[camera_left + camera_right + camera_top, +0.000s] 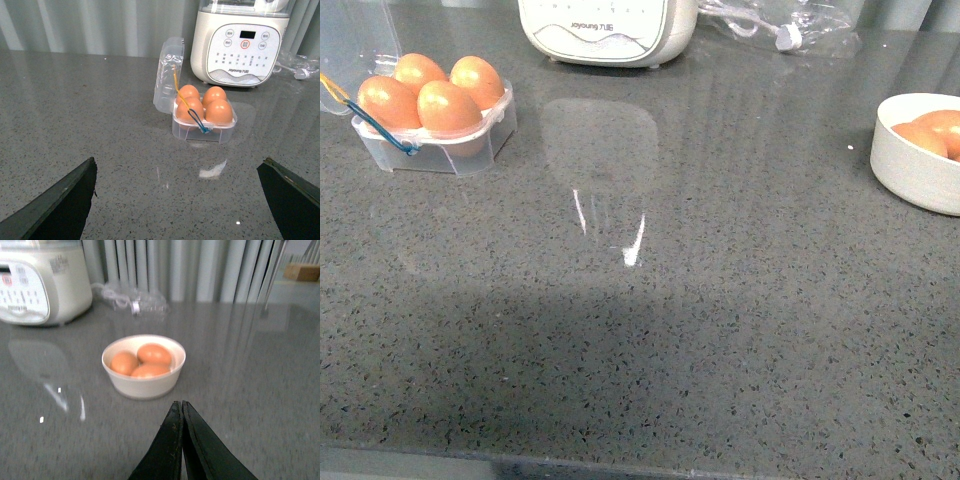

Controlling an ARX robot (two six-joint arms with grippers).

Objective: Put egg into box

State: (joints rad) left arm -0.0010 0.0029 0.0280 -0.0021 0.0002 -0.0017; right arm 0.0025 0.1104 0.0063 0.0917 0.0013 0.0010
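A grey speckled stone worktop (640, 330) is seen from the robot's body, with neither arm in that view. At its far left stands a small clear plastic four-cup egg carton (438, 135) with cut corners; its hinged clear lid (167, 75) is open and stands upright behind the cups. Four smooth orange-brown eggs (448, 105) fill all four cups, touching one another; which of them is the task's egg cannot be told. A blue band (198, 121) and a yellow band (178, 87) trail over the eggs and the carton's front.

At the far right edge, well apart from the carton, sits a round white bowl (905, 160); it holds three further brown eggs (155, 354) piled together. Along the far edge stands a white kitchen appliance (608, 30) with a button panel; beside it lies a crumpled clear plastic bag (785, 30).

The left gripper (178, 160) hangs above the worktop facing the carton; its two dark fingers (60, 200) are spread wide with nothing between them. The right gripper (181, 407) points toward the bowl; its dark fingers (170, 440) are pressed together and hold nothing. Neither gripper touches an egg, the carton or the bowl.
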